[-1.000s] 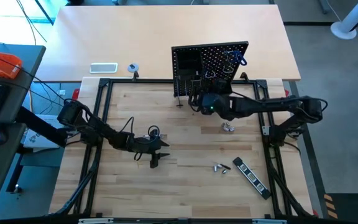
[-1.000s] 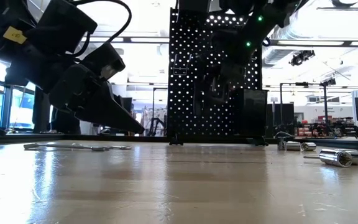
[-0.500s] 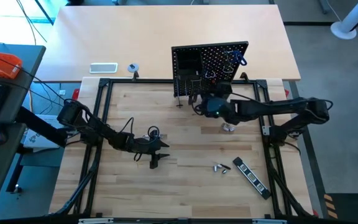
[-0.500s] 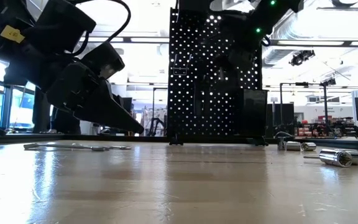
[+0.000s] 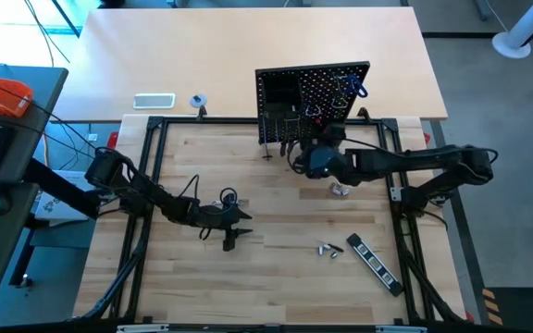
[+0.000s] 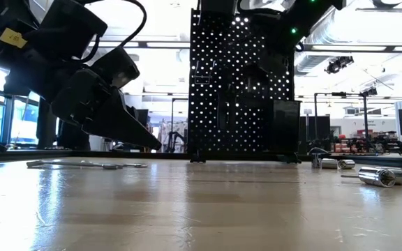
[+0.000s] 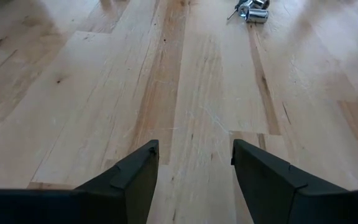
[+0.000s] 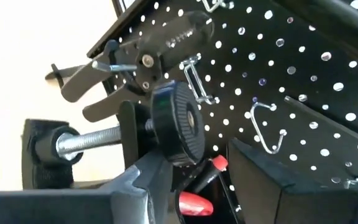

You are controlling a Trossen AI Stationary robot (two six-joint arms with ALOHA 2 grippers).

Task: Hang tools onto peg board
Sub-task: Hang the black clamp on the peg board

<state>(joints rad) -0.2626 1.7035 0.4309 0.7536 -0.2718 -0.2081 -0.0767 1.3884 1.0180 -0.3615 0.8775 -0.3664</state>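
Peg board point(image 5: 313, 97) stands upright at upper centre of the high view; the right hand point(image 5: 296, 154) sits right against its front, fingers parted around the black clamp point(image 8: 135, 140), screw axis lying along the panel. Left hand point(image 5: 232, 239) waits open, lower left on the worktop point(image 5: 276, 277).

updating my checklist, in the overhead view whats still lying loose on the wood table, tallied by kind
small silver clusters: 2
black striped bar: 1
silver metal tool: 1
total: 4
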